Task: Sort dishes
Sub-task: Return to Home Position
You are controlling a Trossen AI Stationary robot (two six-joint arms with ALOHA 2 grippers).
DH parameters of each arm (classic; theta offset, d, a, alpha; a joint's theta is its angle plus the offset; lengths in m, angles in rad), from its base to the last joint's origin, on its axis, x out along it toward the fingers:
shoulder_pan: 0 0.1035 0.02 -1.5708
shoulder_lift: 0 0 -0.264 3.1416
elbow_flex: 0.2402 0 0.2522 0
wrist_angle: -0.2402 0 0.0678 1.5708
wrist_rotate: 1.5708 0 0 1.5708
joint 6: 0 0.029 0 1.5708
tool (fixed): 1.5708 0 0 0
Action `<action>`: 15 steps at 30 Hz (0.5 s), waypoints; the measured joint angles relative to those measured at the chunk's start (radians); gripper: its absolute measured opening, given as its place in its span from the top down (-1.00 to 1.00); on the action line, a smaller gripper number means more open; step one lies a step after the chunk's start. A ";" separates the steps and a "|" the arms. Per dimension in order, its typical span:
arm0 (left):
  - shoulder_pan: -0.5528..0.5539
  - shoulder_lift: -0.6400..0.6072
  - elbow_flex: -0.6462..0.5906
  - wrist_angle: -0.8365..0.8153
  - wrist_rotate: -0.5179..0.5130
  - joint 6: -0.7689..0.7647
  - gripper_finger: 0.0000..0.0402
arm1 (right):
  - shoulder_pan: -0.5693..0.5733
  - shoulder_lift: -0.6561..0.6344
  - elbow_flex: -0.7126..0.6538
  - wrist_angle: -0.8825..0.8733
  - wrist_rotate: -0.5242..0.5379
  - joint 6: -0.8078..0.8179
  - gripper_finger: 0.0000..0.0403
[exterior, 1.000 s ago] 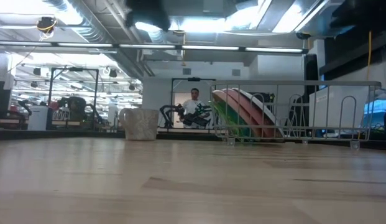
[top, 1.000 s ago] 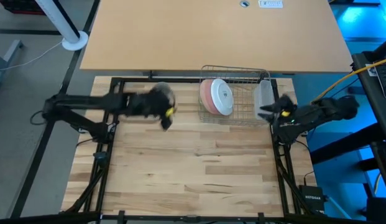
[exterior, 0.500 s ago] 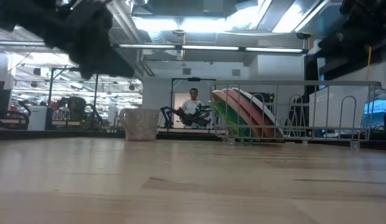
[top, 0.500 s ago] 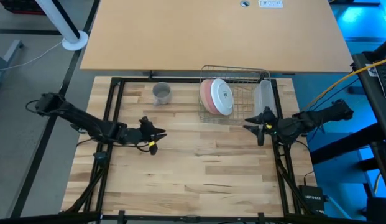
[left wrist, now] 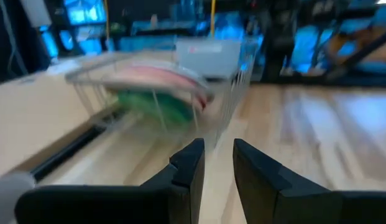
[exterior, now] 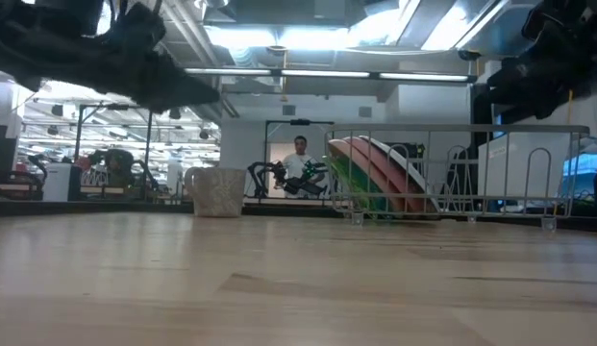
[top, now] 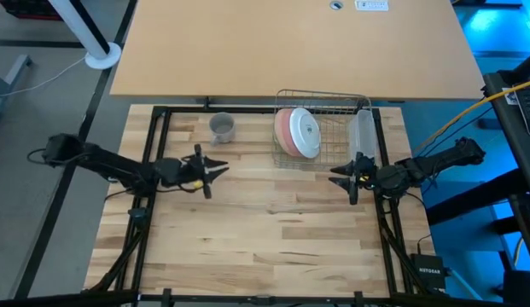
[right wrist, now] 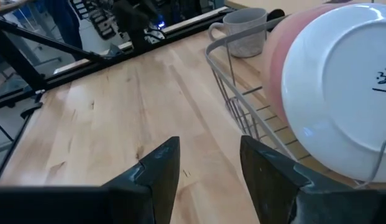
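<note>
A small grey cup (top: 222, 128) stands upright on the wooden table near its far edge, left of the wire rack (top: 333, 102). The pink plate (top: 283, 130) and the white plate (top: 304, 133) stand on edge in the rack. The low view also shows the green plate (exterior: 348, 183) leaning with them. My left gripper (top: 217, 169) hovers level on the near side of the cup, its fingers (left wrist: 191, 167) a narrow gap apart with nothing between. My right gripper (top: 336, 175) hovers open to the near right of the rack, holding nothing.
A translucent plastic tub (top: 363, 132) stands at the rack's right end. The black frame rails (top: 154, 145) run along the table's left, right and far sides. A wide stretch of bare wood (top: 265, 230) lies between and in front of both arms. A person shows far off in the room (exterior: 299, 154).
My left gripper has drawn back from above the cup toward the near left, sunk and tipped level; the cup stands uncovered where it was. My right gripper has sunk and moved from beside the tub toward the near edge and a little left.
</note>
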 joint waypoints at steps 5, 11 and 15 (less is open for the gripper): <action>0.094 -0.146 -0.021 -0.066 0.141 0.003 0.62 | 0.000 -0.001 0.000 0.029 -0.018 0.010 0.15; 0.107 -0.420 -0.056 -0.315 0.151 -0.049 0.62 | 0.000 -0.002 0.000 0.050 -0.024 0.001 0.15; 0.092 -0.611 -0.061 -0.551 0.151 -0.110 0.62 | 0.000 -0.002 0.000 0.048 -0.024 0.000 0.15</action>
